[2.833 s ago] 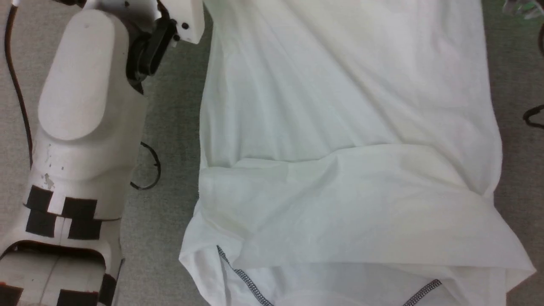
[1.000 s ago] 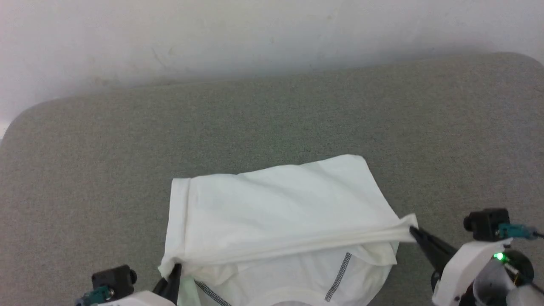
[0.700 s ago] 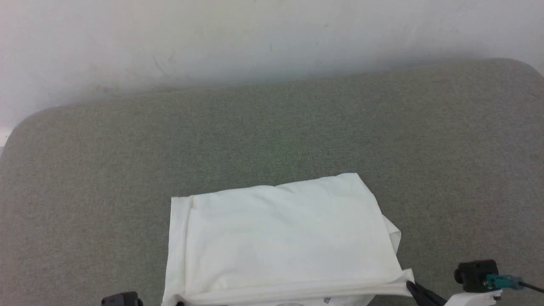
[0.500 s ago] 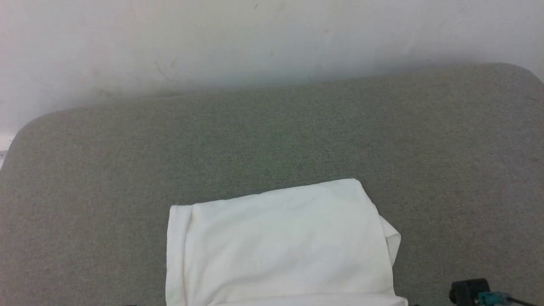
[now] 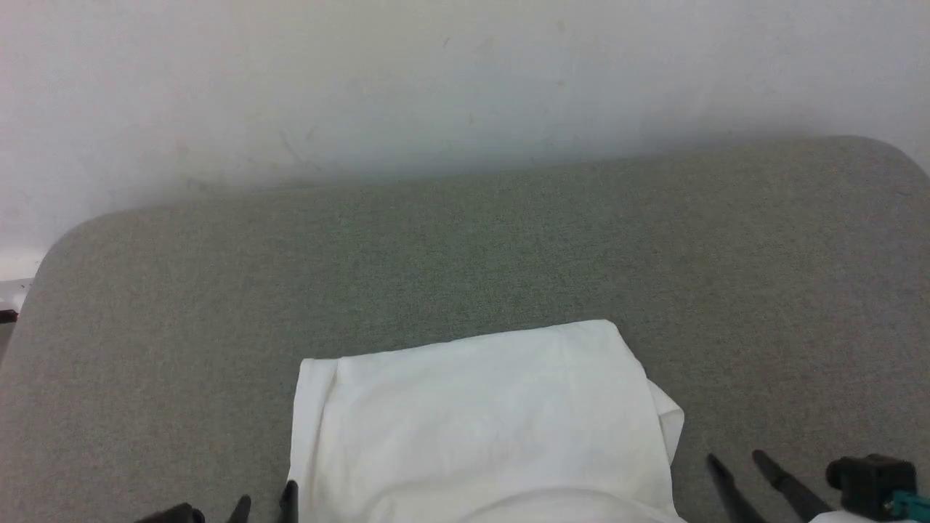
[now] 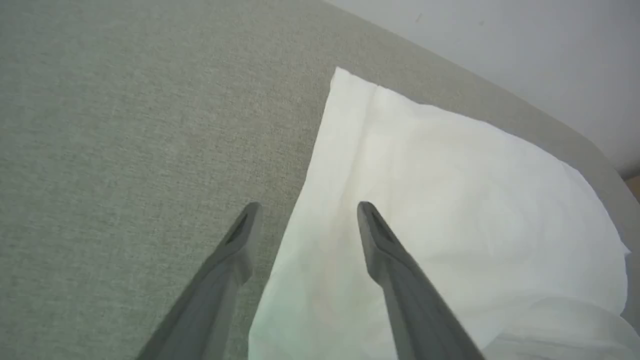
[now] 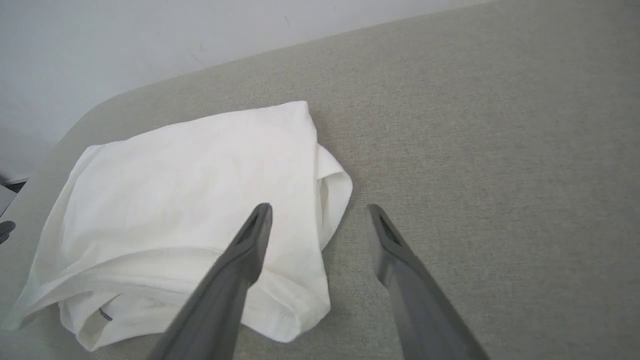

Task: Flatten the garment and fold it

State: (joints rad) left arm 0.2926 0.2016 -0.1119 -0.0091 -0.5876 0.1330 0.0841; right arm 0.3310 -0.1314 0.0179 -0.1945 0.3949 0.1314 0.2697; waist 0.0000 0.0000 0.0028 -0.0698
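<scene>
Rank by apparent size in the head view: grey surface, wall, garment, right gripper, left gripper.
1. grey surface
2. wall
3. garment
4. right gripper, jaws open
5. left gripper, jaws open

The frame edge cuts off both grippers, so their order is unsure.

garment (image 5: 479,421): plain white all over, faintly creamy in the folds, one tiny dark mark at a lower edge
table cover (image 5: 465,247): flecked grey-green, even weave
wall (image 5: 465,87): off-white, faint scuffs
left gripper (image 6: 308,207): dark grey
right gripper (image 7: 320,210): dark grey too
camera block (image 5: 868,481): black, with a teal plug
</scene>
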